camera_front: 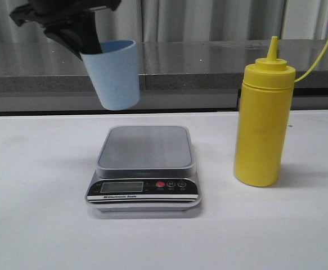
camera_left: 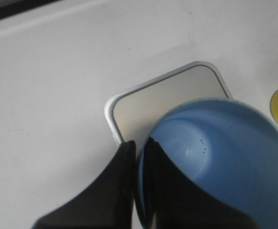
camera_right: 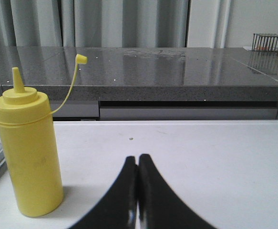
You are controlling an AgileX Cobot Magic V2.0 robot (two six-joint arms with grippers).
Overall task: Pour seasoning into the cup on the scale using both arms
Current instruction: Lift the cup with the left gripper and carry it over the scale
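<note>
Smooth tapered blue plastic cup (camera_front: 115,75) pinched at rim by left hand (camera_left: 138,157), above scale (camera_front: 144,169). Right hand (camera_right: 138,164) clenched, beside cylindrical yellow seasoning (camera_front: 263,126).

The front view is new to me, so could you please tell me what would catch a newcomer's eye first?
Most striking is the light blue cup, held tilted in the air by the left gripper above the scale, whose platform is bare. To the right of the scale stands the tall yellow seasoning bottle, upright, its cap off on its strap.
</note>
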